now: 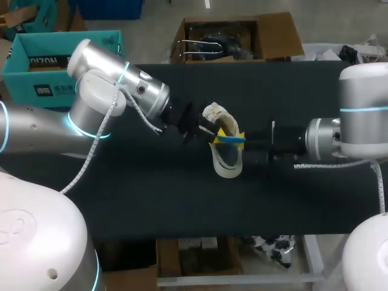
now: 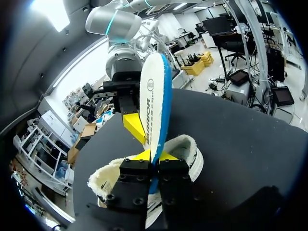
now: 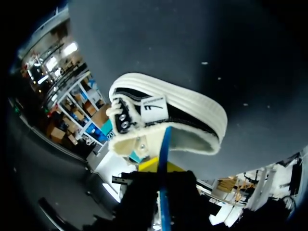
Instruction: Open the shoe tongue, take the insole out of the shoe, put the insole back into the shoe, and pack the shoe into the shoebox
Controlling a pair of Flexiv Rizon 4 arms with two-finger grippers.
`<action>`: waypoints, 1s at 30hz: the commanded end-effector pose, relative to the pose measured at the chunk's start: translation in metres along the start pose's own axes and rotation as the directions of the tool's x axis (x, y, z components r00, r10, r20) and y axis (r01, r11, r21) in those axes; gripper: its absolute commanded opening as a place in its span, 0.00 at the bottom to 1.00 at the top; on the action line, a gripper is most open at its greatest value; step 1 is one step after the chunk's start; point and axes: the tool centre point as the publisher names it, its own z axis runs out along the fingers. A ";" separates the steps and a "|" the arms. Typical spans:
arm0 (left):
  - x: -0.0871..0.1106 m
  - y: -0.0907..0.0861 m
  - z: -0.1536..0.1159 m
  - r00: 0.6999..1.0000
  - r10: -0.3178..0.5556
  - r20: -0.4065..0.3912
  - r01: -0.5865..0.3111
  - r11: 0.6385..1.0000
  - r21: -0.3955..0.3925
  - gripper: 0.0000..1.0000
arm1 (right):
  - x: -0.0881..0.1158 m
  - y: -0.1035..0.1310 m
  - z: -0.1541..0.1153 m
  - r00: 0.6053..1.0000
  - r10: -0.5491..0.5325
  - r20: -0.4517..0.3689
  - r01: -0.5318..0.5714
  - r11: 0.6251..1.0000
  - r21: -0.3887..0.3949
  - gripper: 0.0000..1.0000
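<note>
Head cam looks down on my table [image 1: 151, 200] from above and behind. Both wrist cams sit close, facing each other, sharing the shoe [image 2: 190, 147].

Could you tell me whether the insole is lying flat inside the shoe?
No, the insole stands on edge outside the shoe, pinched in the left hand.

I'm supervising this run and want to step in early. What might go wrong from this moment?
1. Both the left pincer and the right pincer grip the same thin insole, held on edge above the shoe; uneven motion might buckle it or pull it free.
2. Nothing holds the shoe on the table, so pushing the insole in may shove or tip it.
</note>
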 end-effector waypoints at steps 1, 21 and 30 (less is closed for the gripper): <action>-0.003 0.010 0.013 1.000 -0.016 0.001 0.016 1.000 0.010 0.00 | 0.005 0.004 0.015 1.000 0.010 0.017 -0.009 1.000 -0.011 0.00; 0.003 0.006 -0.005 1.000 -0.024 -0.009 0.024 1.000 0.004 0.40 | -0.003 0.017 0.013 0.998 0.054 0.025 -0.053 0.998 -0.042 0.00; 0.005 0.016 0.004 0.998 -0.050 -0.033 0.049 0.999 -0.014 0.00 | -0.001 0.034 0.021 0.995 0.095 0.030 -0.093 0.994 -0.056 0.00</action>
